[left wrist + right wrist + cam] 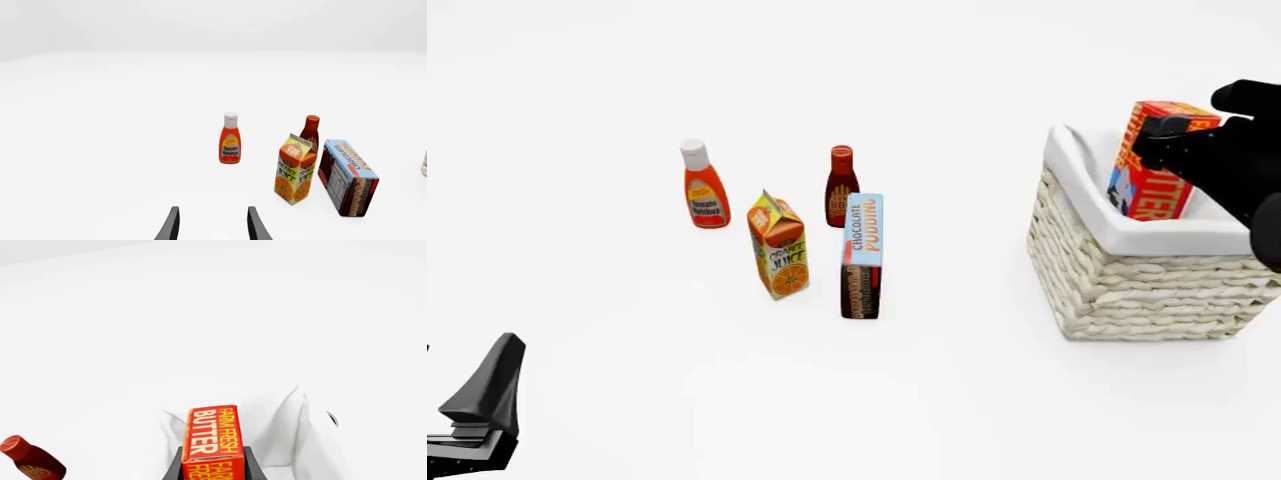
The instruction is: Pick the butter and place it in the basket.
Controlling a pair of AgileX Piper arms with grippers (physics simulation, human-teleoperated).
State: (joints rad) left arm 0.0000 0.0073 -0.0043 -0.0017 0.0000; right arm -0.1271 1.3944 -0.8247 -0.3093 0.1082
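The butter (1152, 170), a red-orange box with yellow lettering, stands upright in the mouth of the basket (1134, 290). Its lower part is hidden behind the cloth-lined rim. My right gripper (1169, 145) is shut on the butter and comes in from the right. In the right wrist view the butter (212, 437) sits between the two dark fingers (253, 466), above the basket's white lining (293, 430). My left gripper (213, 227) is open and holds nothing. It stays low at the near left (487, 385), far from the basket.
A ketchup bottle (703, 185), an orange juice carton (779, 245), a dark red sauce bottle (842, 185) and a chocolate pudding box (862, 255) stand together at the table's middle left, well away from the basket.
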